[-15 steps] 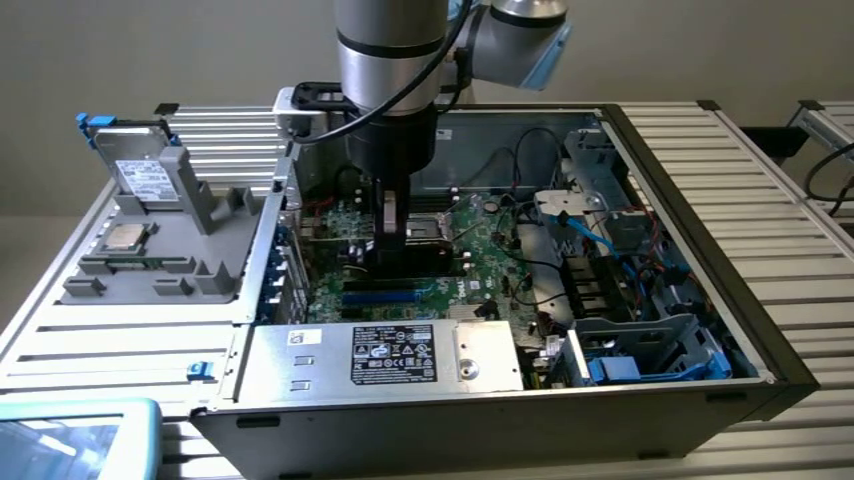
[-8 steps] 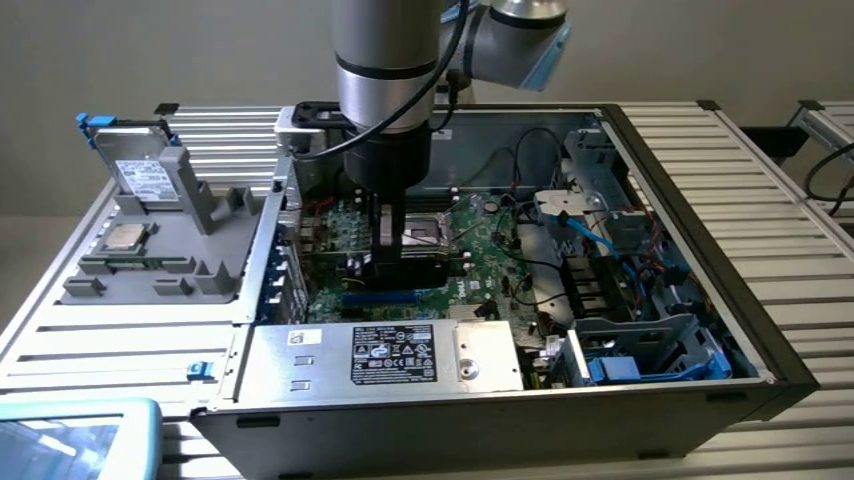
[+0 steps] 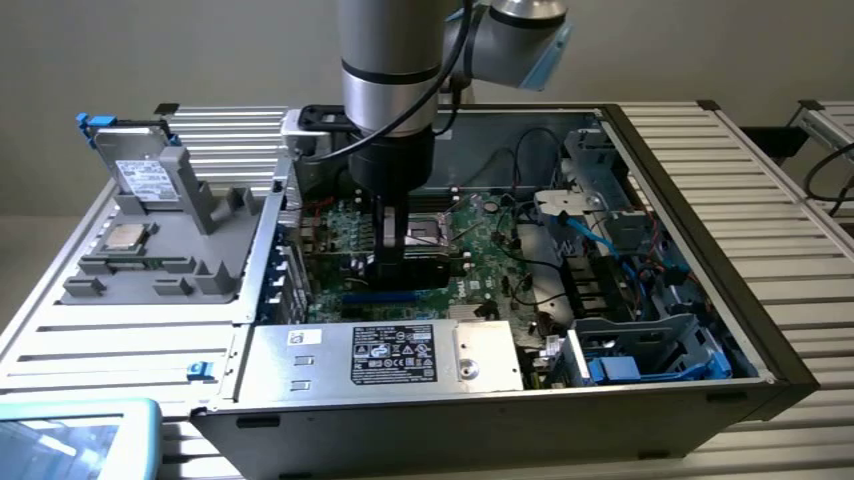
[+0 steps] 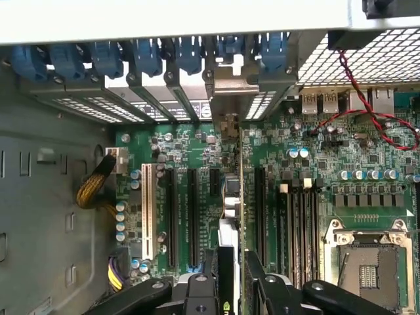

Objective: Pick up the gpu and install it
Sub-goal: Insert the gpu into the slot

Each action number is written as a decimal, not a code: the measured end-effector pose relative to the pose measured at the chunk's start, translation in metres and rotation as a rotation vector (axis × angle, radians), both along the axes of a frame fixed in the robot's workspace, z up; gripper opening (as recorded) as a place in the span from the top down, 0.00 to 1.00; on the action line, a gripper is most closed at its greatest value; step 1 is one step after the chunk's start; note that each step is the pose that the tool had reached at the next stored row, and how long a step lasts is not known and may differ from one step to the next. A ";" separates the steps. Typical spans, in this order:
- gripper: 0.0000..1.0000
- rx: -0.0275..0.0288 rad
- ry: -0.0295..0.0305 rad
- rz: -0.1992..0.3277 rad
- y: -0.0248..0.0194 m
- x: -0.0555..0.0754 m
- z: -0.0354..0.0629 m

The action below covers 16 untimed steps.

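gpu (image 4: 236, 203), clamped in tool (image 4: 236, 270), edge-on at motherboard (image 4: 190, 144) in wrist view.

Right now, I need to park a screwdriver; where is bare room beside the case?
Bare: the slatted table on the exterior view's right of the case, and in front of the grey fixture. Crowded: over the motherboard, where the claw grips the gpu.

Robotics assembly lab: an open computer case (image 3: 534, 425) (its motherboard (image 4: 197, 147) exposed) lies on a slatted aluminium worktop (image 3: 747, 170) beneath an industrial robot arm (image 3: 390, 70).
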State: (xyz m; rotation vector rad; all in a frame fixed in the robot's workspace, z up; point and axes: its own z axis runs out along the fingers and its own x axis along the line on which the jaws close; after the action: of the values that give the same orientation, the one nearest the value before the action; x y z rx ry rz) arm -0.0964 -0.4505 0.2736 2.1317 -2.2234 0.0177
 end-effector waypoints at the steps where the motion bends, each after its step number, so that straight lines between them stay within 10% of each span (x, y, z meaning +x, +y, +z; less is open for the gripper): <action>1: 0.72 -0.0001 0.0000 -0.002 0.0009 0.000 -0.0013; 16: 0.72 0.0003 -0.0001 -0.004 0.0031 -0.009 -0.0098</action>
State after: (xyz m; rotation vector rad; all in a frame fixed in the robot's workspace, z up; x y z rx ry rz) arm -0.1056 -0.4474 0.2638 2.1275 -2.2278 0.0174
